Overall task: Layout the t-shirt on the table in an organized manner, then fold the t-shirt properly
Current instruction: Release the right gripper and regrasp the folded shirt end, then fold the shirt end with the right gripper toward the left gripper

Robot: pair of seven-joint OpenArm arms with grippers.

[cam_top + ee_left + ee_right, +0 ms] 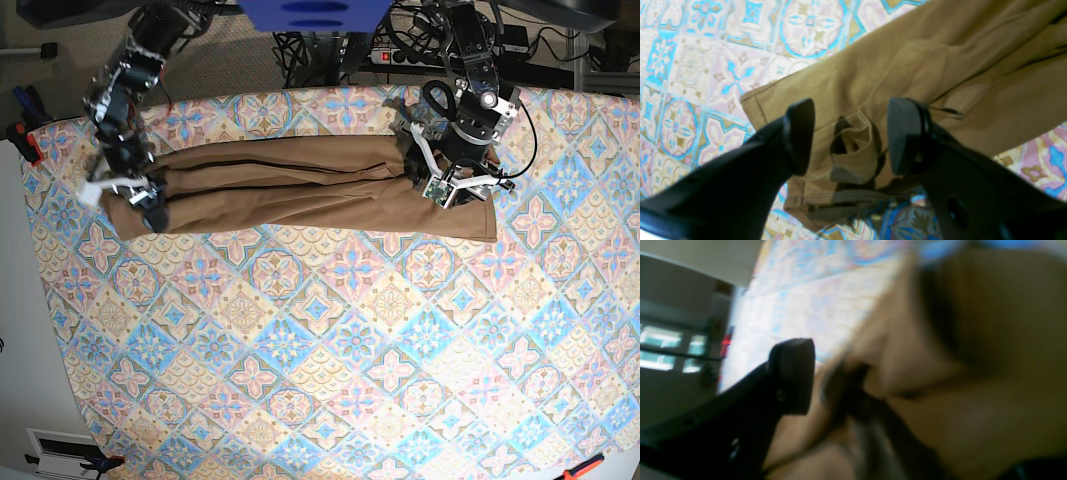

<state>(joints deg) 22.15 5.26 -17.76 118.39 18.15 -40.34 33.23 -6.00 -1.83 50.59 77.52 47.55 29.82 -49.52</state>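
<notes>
The tan t-shirt lies stretched in a long bunched band across the far part of the table. My left gripper stands over its right end. In the left wrist view that gripper is open, its fingers apart over a small raised fold of the t-shirt near a hemmed corner. My right gripper is at the shirt's left end. The right wrist view is blurred: one finger shows, and the t-shirt covers the other, with the jaws wide.
The patterned table reaches past the shirt on all sides. Cables and a power strip lie behind the far edge. Clamps sit on the left edge. In the right wrist view the table ends at a wall with windows.
</notes>
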